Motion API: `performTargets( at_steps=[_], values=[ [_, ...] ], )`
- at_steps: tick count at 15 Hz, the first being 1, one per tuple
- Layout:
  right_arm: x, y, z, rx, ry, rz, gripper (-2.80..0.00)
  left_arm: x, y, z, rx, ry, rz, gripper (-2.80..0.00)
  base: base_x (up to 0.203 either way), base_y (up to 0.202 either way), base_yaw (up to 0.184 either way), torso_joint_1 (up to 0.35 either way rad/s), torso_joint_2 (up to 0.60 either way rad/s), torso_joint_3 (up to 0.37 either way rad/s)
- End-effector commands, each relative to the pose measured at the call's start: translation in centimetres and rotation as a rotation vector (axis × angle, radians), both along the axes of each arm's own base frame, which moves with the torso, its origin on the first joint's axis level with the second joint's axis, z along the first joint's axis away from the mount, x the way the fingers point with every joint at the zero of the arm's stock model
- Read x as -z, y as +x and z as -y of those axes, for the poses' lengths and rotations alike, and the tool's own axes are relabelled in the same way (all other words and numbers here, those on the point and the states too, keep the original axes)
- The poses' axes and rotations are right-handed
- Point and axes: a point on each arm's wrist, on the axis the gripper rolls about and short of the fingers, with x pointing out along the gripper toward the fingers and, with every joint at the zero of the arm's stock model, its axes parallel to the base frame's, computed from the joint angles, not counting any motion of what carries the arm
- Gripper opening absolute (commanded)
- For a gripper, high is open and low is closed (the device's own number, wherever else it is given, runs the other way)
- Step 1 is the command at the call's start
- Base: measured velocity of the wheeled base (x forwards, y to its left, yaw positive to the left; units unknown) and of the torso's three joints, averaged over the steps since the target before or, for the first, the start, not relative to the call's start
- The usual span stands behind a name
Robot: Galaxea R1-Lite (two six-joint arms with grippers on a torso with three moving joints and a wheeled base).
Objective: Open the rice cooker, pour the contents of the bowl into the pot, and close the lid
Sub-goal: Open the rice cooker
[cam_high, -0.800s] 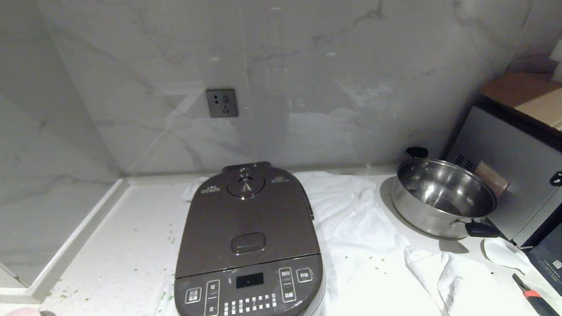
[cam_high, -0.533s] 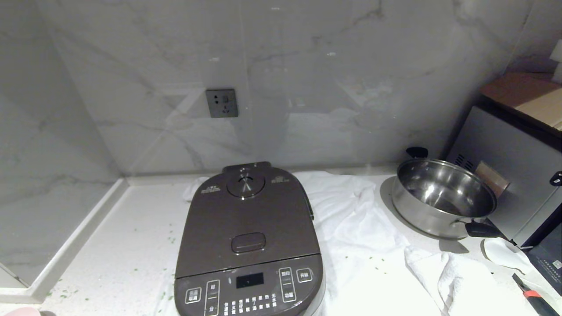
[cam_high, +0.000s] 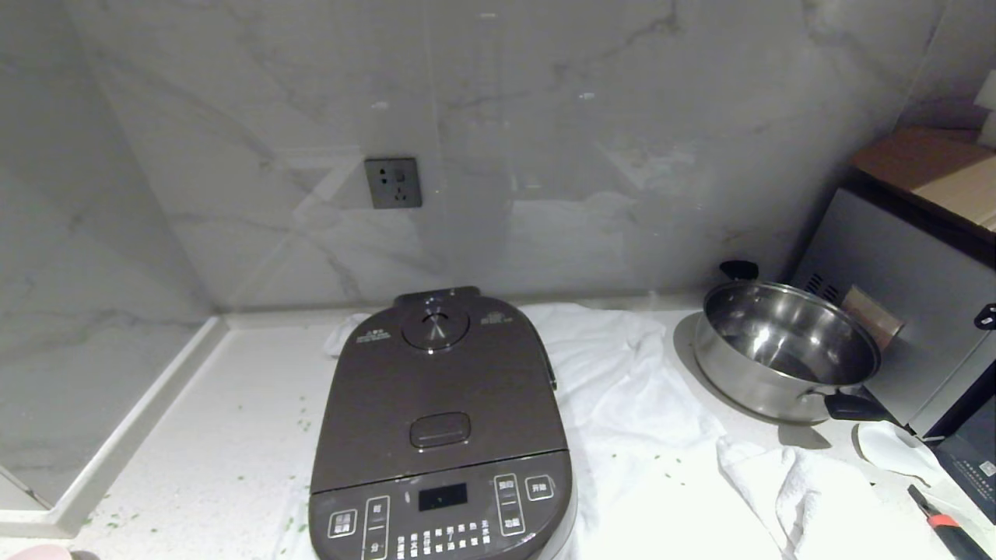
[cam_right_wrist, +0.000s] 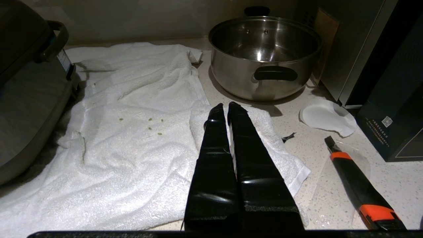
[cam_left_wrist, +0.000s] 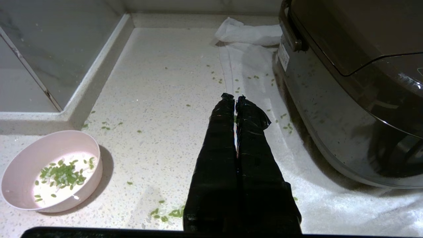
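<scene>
Speckled counter (cam_left_wrist: 158, 82), left end effector (cam_left_wrist: 234, 98) closed, empty, right end effector (cam_right_wrist: 226, 106) closed, empty

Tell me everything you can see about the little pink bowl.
The bowl is small, round and pale pink with a white inside, seemingly smooth plastic or ceramic. It stands upright on the speckled countertop, apart from the rice cooker, near the raised ledge. The contents of the bowl are a thin scatter of green grains. Nothing touches it.

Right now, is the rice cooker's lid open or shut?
Shut: the lid lies flat on the rice cooker, hiding the inside.
</scene>
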Motion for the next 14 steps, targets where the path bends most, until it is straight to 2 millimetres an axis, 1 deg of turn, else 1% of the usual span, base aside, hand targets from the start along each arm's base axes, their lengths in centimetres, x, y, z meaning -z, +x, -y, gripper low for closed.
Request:
performTargets(
  at_steps=[1, 14],
  values=[
    [0.04, 0.01, 0.0, -0.001, 0.001, -0.001, -2.8, 0.01, -0.02, 0.0, -0.001, 0.0, 0.001, -2.8, 0.0, 0.0, 0.0, 0.0, 0.0, 0.0],
    [0.04, 0.01, 0.0, 0.0, 0.001, -0.001, -2.8, 0.01, -0.02, 0.0, -0.001, 0.0, 0.001, -2.8, 0.0, 0.0, 0.0, 0.0, 0.0, 0.0]
  ],
)
